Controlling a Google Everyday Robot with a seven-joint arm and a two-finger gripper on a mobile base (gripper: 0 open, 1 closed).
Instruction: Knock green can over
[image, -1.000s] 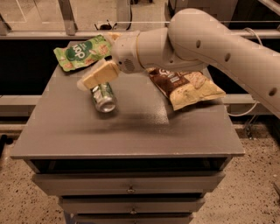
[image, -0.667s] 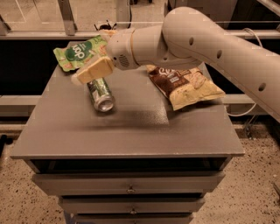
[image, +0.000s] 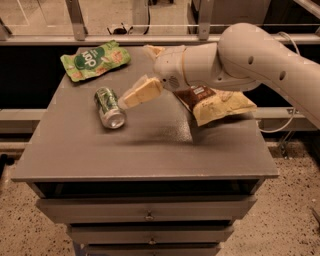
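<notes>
Since the earlier frame the gripper (image: 140, 74) had swung right, off the green can (image: 109, 106), and it hung just beside the can's right side with its jaws spread wide and nothing held, the lower finger (image: 142, 92) nearest the can. White lettering on the green snack bag (image: 95, 60) and the small label on the brown bag (image: 220, 102) could not be read. The can lay on its side at the table's (image: 150, 150) left, green with pale markings, silver top toward the camera.
</notes>
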